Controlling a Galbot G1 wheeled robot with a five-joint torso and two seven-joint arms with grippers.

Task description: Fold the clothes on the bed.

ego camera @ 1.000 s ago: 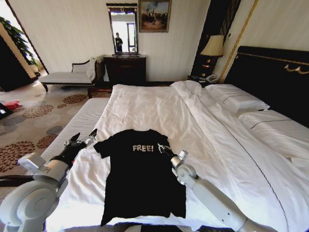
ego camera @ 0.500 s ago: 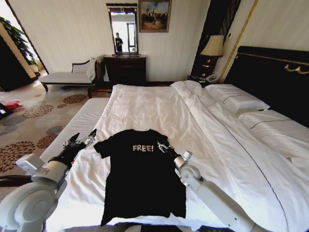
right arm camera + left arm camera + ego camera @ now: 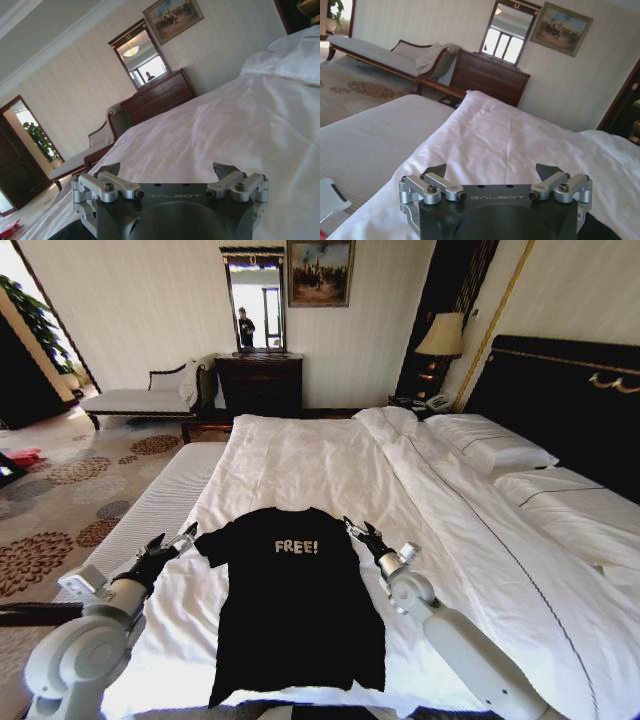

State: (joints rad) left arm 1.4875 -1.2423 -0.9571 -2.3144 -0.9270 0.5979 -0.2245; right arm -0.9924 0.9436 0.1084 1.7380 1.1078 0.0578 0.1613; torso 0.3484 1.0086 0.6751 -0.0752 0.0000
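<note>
A black T-shirt with white "FREE!" lettering lies flat, collar toward the far side, on the near part of the wide white bed. My left gripper is open and hovers just off the shirt's left sleeve, over the duvet edge. Just past the right sleeve, my right gripper is also open and low over the duvet. In the left wrist view the left gripper has its jaws spread wide with white duvet beyond them. The right gripper in the right wrist view is spread the same way.
White pillows and a dark headboard stand at the right. A pale chaise bench, a dark dresser with a mirror, and a lamp line the far wall. Patterned carpet lies left of the bed.
My right gripper has moved rightward off the shirt's right sleeve onto the bare duvet. The left arm has dropped slightly lower. The shirt has not moved.
</note>
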